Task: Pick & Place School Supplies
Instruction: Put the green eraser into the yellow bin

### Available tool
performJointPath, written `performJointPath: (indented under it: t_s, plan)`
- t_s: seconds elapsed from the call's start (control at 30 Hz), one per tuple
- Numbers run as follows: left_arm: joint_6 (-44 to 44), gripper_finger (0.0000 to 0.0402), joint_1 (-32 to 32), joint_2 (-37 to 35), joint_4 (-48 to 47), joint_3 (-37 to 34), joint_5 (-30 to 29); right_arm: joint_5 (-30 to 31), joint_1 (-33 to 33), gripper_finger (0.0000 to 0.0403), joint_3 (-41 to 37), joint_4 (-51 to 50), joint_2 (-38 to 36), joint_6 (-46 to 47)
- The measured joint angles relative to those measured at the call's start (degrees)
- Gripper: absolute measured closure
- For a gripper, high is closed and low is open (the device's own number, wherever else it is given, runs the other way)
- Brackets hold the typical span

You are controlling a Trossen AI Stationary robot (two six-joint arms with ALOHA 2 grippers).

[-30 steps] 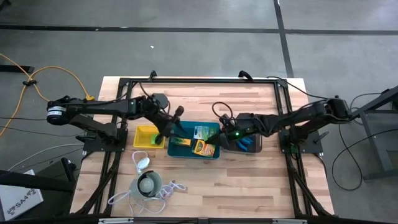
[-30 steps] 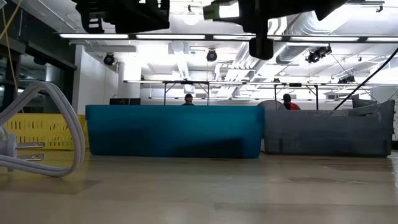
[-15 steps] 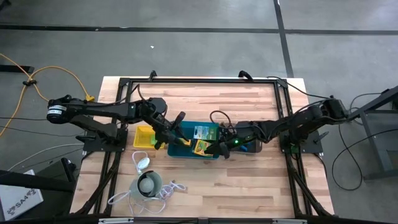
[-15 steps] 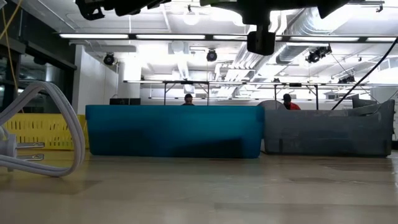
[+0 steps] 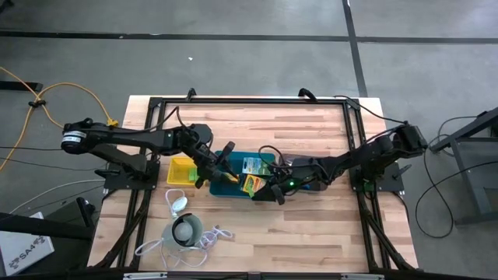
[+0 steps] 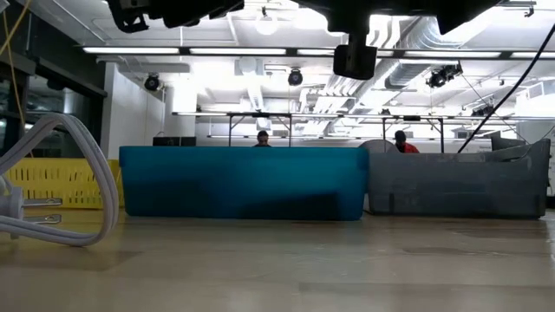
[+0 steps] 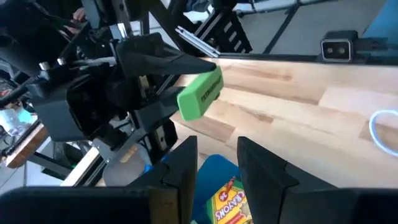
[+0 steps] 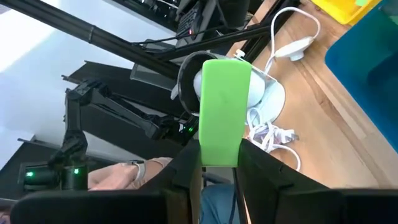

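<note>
The right jaws were closed on a green block (image 8: 221, 112), pinched by its lower end so that most of it stood out beyond the fingertips. In the left wrist view the same block (image 7: 200, 94) showed in the air, well clear of the worktop (image 7: 292, 93). From above, the right jaws hung over the near right corner of the teal tray (image 5: 220, 189). The left jaws stood part open with nothing between them, poised over the tray's left side with a crayon box (image 7: 227, 202) below them.

The step looked to be carrying the block to its tray. With so shallow a grip, the carry called for a smooth, level move and a low release inside the walls, not a drop from height. If the yellow tray (image 5: 180, 167) was the goal, the path ran past the left arm, so that arm had to keep clear of it.

Compared with a second earlier, the right arm had swung across the dark grey tray (image 6: 460, 186) towards the near edge of the worktop. The left jaws had edged further over the teal tray. The trays themselves had not shifted.
</note>
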Motion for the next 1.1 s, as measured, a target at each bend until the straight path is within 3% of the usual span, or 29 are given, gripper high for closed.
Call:
performJointPath:
  t_s: [0.37, 0.87, 1.1]
  plan:
    - [-10.4, 0.0293, -1.2, 1.8, 5.6, 0.0, 1.8, -1.9, 0.0, 0.0321, 0.0, 0.2, 0.0, 0.0]
    - [-11.3, 0.0293, -0.9, 7.5, 12.6, 0.0, 1.7, -4.6, 1.0, 0.0321, 0.0, 0.2, 0.0, 0.0]
    - [-13.9, 0.0293, -1.5, 7.6, 14.6, 0.0, 6.7, -4.3, 2.3, 0.0321, 0.0, 0.2, 0.0, 0.0]
